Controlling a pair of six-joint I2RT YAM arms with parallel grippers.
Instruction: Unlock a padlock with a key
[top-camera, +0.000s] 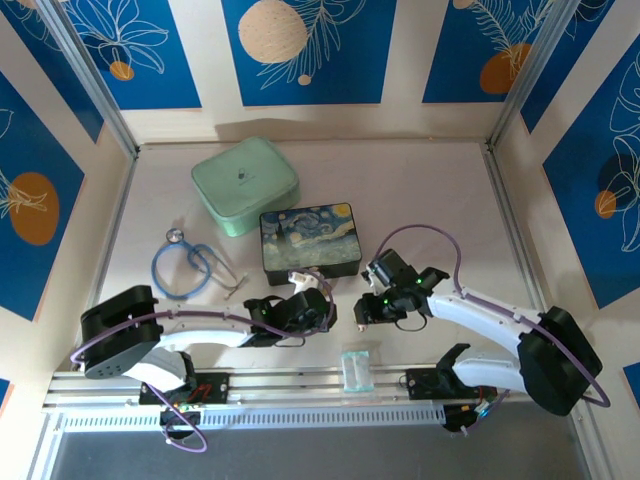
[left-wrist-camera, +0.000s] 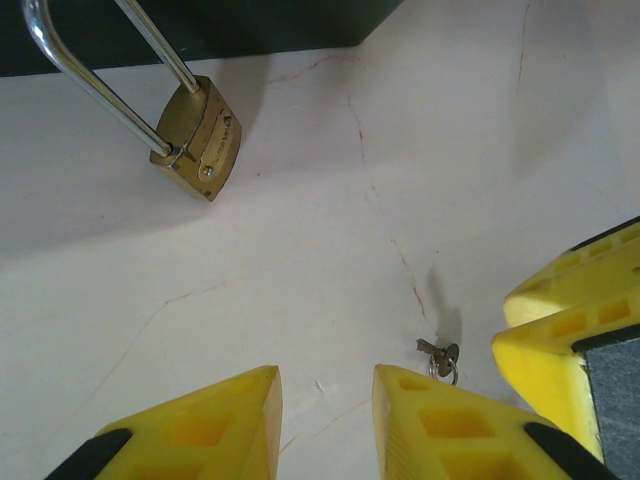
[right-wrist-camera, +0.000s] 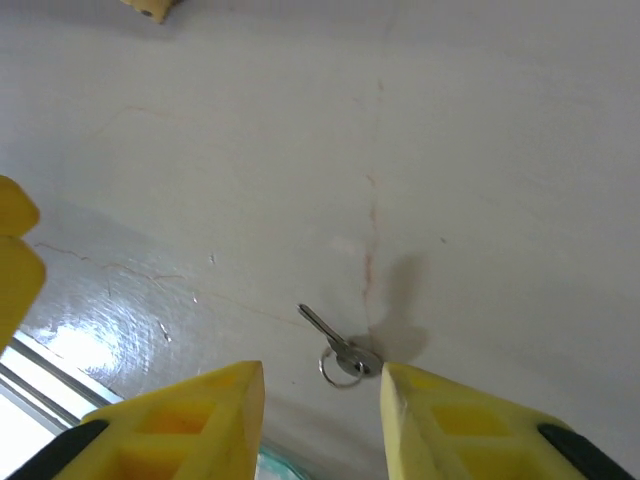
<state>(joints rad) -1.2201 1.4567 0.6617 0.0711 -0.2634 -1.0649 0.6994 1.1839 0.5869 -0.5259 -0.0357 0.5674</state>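
The key (right-wrist-camera: 335, 345) lies before the box (top-camera: 310, 238), ring end just ahead of the right gripper (right-wrist-camera: 320, 385), blade slanting away leftward. That gripper gapes empty and looks better placed; the left gripper (left-wrist-camera: 327, 385), also spread, faces the padlock (left-wrist-camera: 200, 140) by the box.

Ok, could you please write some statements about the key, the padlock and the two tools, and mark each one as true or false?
1. The key lies on the table, held by no tool. True.
2. The right tool is shut on the key. False: it is open, and the key lies free in front of its fingers.
3. The padlock has a brass body and a silver shackle. True.
4. The key is inserted in the padlock. False: it lies apart from it on the table.
5. The left tool is open and holds nothing. True.
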